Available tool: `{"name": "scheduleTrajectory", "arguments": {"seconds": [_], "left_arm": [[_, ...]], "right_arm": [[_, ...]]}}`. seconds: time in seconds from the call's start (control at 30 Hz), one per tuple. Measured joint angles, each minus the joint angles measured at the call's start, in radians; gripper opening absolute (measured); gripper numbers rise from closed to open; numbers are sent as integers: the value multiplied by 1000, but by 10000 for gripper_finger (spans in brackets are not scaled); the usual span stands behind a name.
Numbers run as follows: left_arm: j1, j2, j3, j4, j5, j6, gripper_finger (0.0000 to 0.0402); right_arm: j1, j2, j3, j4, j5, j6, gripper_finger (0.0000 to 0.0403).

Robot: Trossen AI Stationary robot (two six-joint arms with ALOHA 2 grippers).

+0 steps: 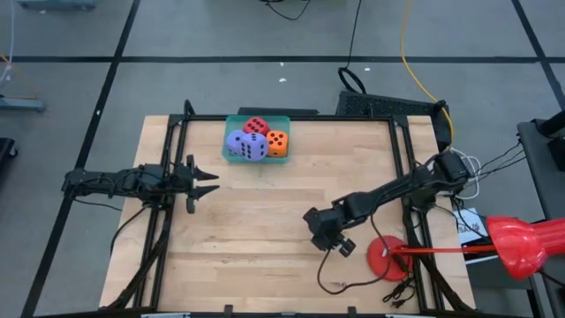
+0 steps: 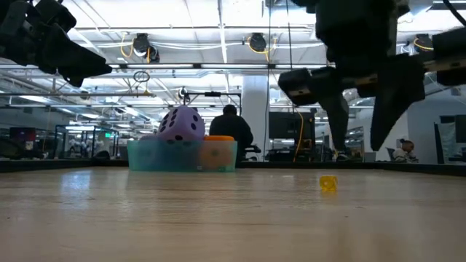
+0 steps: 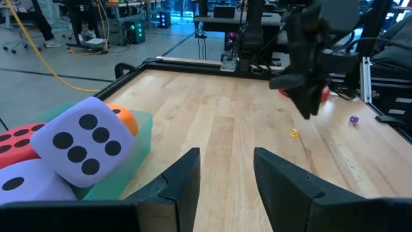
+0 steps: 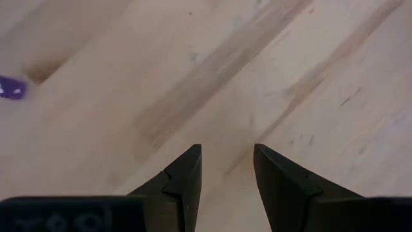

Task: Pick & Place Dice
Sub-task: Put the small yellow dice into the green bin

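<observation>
The teal tray (image 1: 284, 122) sits at the table's far edge, left of the middle, with the dice in it: a red one (image 1: 257, 126), an orange one (image 1: 277, 143) and two purple-blue ones (image 1: 245, 146). One purple die (image 3: 80, 145) lies on top of the others and rises above the tray wall (image 2: 182, 124). My left gripper (image 1: 214, 182) hovers open near the table's left side, level, on the near side of the tray (image 3: 122, 167), with nothing between its fingers (image 3: 225, 164). My right gripper (image 1: 325, 237) hangs open above bare wood at the near right, slanting down (image 4: 226, 161).
A tiny yellow cube (image 2: 328, 183) and a tiny purple one (image 4: 11, 88) lie on the wood near my right gripper. A red disc (image 1: 387, 258) on a red handle and a loose cable (image 1: 353, 283) occupy the near right corner. Black frame rails (image 1: 168, 159) border the table.
</observation>
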Motion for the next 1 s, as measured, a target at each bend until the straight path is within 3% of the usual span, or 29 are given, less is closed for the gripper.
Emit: {"name": "scheduleTrajectory", "arguments": {"seconds": [0.5,1.0], "left_arm": [[0,0,0,0,0,0,152],[0,0,0,0,0,0,152]], "right_arm": [[-77,27,-3,21,-4,-53,130],[-96,27,-89,139,-8,-58,130]]}}
